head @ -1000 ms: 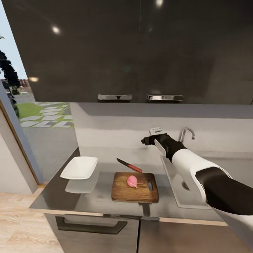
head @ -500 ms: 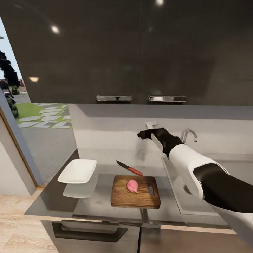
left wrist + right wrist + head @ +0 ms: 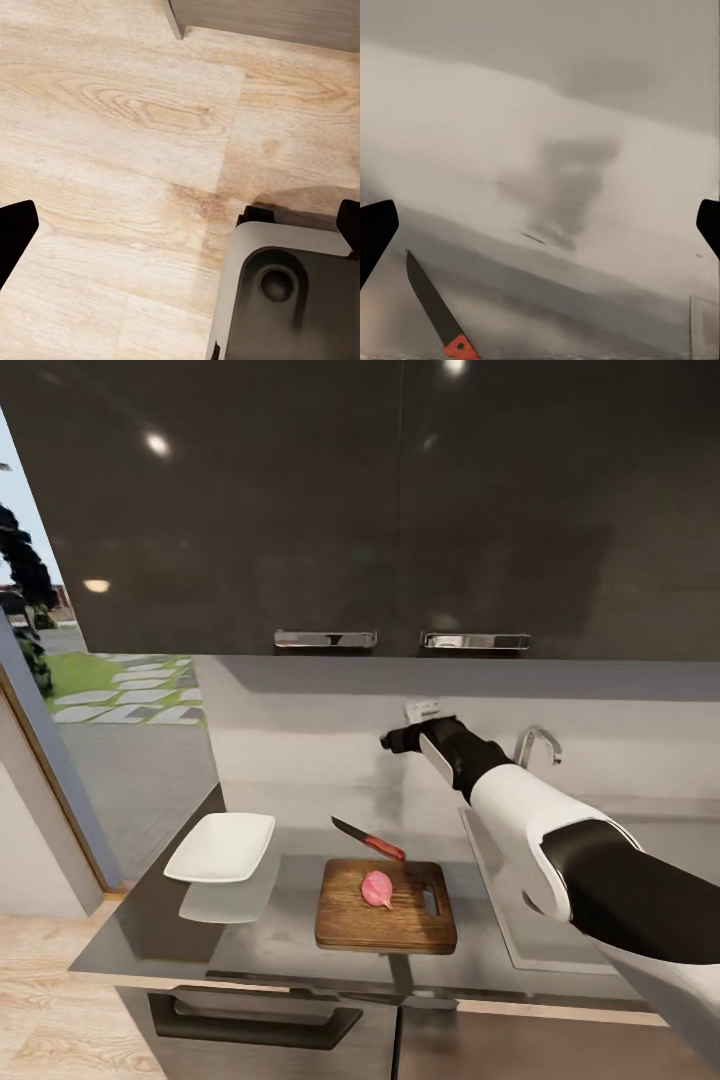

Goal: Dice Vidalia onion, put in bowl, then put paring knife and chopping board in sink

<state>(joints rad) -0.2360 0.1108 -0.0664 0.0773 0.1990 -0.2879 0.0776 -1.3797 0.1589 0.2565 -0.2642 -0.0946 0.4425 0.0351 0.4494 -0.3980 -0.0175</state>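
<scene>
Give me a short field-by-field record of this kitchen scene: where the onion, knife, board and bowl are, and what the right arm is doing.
onion: pinkish-red Vidalia onion on brown wooden chopping board
knife: red-handled paring knife on grey countertop, behind board
bowl: white squarish bowl, left of board
right gripper: open, raised above knife
left gripper: open, over wood floor

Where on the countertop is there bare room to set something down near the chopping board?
Bare countertop lies between the bowl and the chopping board, and along the front edge ahead of the bowl. It is crowded behind the board, where the paring knife lies, and on the board around the Vidalia onion.
</scene>
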